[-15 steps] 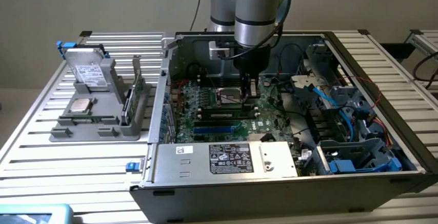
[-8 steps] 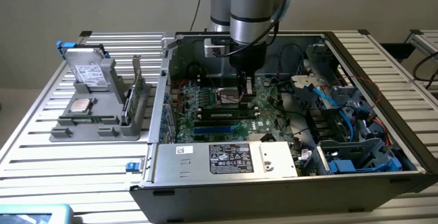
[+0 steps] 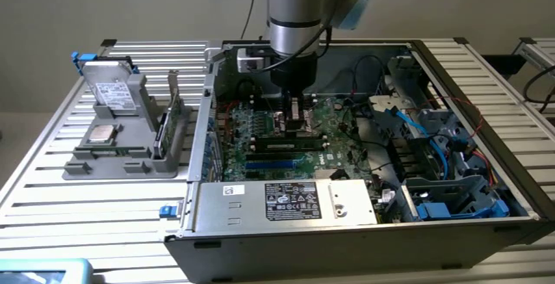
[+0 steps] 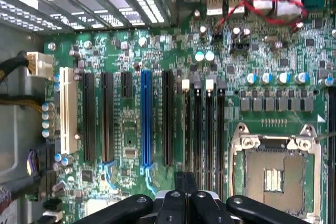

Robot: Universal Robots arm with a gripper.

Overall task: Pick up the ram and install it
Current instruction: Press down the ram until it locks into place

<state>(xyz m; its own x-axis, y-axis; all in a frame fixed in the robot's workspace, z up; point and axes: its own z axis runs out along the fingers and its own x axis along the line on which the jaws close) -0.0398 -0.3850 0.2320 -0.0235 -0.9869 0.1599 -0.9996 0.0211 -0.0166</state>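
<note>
Black fingers of the gripper (image 3: 295, 123), clenched tight, nothing plainly visible between the tips. Hangs low inside the open computer case (image 3: 206, 121), close over the green motherboard (image 3: 260, 128). In the wrist view, tips of the gripper (image 4: 185, 183) lined up with the near end of the row of memory slots (image 4: 202, 129), processor socket (image 4: 273, 177) bare just to one side.

Just beside the tool in the exterior view, a long dark stick with a pale label, taken for the ram (image 3: 290, 146), standing on edge on the board. Looks set in a slot; cannot tell whether fully seated or whether the fingers touch it.

Judged step: installing, pick-up apparently done, stick down at the board. Calls for a straight vertical line, square to the slot, no sideways drag across the latches.

Room around the tool: tight below, with slots and small capacitors. Open above, through the case mouth. Case wall near on the exterior view's left. Blue cables (image 3: 416, 128) and drive bays on the exterior view's right, apart from the tool. Labelled metal box (image 3: 290, 201) nearer the camera than the stick. Grey fixture (image 3: 121, 160) with a standing green card (image 3: 178, 112) well apart, outside the case.
</note>
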